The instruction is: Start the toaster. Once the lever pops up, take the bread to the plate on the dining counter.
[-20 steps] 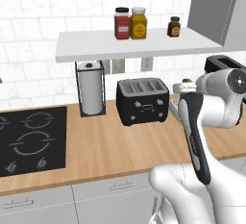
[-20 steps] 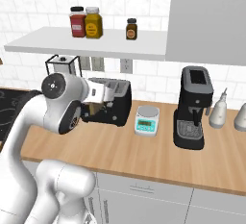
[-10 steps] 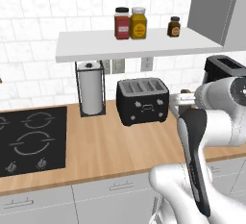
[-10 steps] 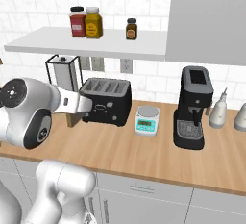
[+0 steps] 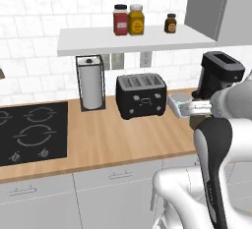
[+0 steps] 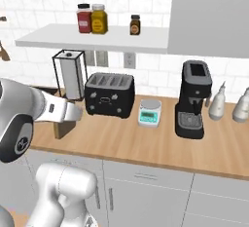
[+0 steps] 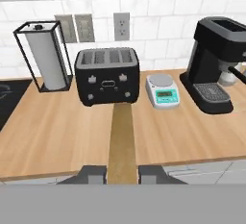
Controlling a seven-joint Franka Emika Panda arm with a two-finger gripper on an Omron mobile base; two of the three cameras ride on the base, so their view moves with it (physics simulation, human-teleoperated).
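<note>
In the hand view my gripper (image 7: 121,175) is shut on the bread (image 7: 121,141), a tan slice seen edge-on that sticks out forward between the two fingertips (image 7: 96,174). The black four-slot toaster (image 7: 107,76) stands on the wood worktop straight ahead, well beyond the slice's far end. From the base cameras the toaster (image 5: 141,95) (image 6: 110,94) sits against the tiled wall, and the bread (image 6: 59,129) hangs under my hand in front of the worktop's left part. The plate and the dining counter are out of view.
A paper towel holder (image 5: 91,83) stands left of the toaster, and a small scale (image 6: 148,112) and black coffee machine (image 6: 193,99) stand to its right. The black cooktop (image 5: 29,132) lies at the far left. Jars (image 5: 129,19) line the shelf above, and pale bottles (image 6: 217,102) stand at the right.
The arm has drawn back from the toaster toward the base, carrying the bread with it. The gripper has stayed shut.
</note>
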